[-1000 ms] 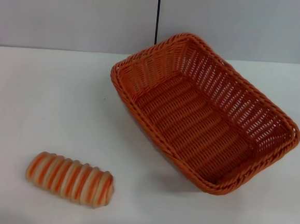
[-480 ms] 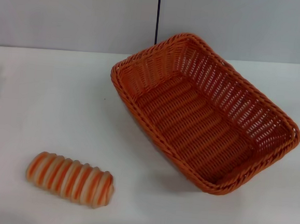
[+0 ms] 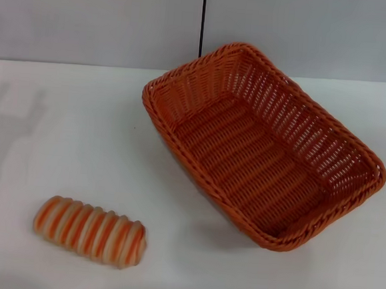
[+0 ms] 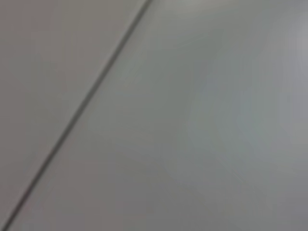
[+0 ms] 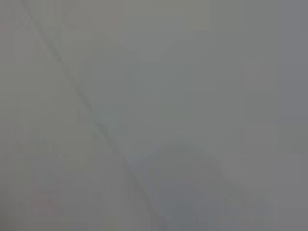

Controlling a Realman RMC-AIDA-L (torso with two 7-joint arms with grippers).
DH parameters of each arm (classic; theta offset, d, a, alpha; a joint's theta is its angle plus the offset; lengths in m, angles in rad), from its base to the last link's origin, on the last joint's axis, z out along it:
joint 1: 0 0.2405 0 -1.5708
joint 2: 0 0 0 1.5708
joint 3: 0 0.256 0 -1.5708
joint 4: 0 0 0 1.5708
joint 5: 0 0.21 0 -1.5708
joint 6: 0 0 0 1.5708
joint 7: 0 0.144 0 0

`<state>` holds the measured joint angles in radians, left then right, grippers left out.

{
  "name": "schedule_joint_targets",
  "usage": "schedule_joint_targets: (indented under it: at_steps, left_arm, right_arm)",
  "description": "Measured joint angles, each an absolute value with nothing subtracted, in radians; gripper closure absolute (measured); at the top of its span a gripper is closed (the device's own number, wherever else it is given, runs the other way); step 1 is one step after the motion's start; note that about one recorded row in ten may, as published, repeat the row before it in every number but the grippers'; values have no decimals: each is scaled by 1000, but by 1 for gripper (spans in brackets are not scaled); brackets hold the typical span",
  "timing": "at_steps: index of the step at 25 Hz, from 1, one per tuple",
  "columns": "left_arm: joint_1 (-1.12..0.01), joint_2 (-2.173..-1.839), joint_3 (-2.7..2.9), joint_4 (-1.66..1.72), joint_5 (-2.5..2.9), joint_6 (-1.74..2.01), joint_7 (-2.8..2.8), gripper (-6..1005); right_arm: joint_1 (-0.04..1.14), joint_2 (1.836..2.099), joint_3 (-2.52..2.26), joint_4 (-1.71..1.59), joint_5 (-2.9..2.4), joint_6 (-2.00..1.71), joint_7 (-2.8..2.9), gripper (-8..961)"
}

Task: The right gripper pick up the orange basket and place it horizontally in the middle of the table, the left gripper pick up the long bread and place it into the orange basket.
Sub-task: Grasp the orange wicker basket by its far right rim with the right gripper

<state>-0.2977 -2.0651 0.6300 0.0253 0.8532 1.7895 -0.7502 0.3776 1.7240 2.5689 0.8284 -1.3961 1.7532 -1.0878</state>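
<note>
- Over on the left of the table (image 3: 81, 122), the long bread (image 3: 90, 231) lies flat near the front edge, untouched and well apart from the basket.
- Right of centre I see the orange basket (image 3: 263, 147), sitting askew, one corner toward the wall, nothing inside.
- Neither the left gripper nor the right gripper shows in any view; both wrist cameras give me only blank grey surface with a thin line, so I cannot tell how their fingers stand or whether they hold anything.
- My judgement: the basket goes first. I would bring the right gripper to the near right rim, pinch the braided edge squarely, lift slightly, turn it level with the table edge and centre it.
</note>
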Motion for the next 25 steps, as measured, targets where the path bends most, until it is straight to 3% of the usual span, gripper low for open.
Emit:
schedule_joint_targets:
  at_steps: [5,9,12,15,16,20,25]
  left_arm:
    - [-293,-2063,661,35,853,1792,-752,170]
    - [-286,-2063,678,36,853,1792,-759,170]
    - [-283,-2063,688,33,853,1790,-759,170]
    - [-275,-2064,696,28,853,1786,-759,170]
    - [-275,-2064,696,28,853,1786,-759,170]
    - [-265,-2064,705,27,853,1786,-759,170]
    - [-253,-2066,714,26,853,1786,-759,170]
  right_arm:
    - [506,1694,2473,902,-1649,1770,-917,490]
    - [599,1689,2394,895,-1830,1770,-888,491]
    - [677,1704,2323,869,-1991,1766,-895,491]
    - [749,1745,2249,854,-2136,1744,-910,491]
    - [749,1745,2249,854,-2136,1744,-910,491]
    - [810,1785,2196,835,-2261,1707,-911,492]
    - [837,1801,2165,807,-2316,1661,-908,492]
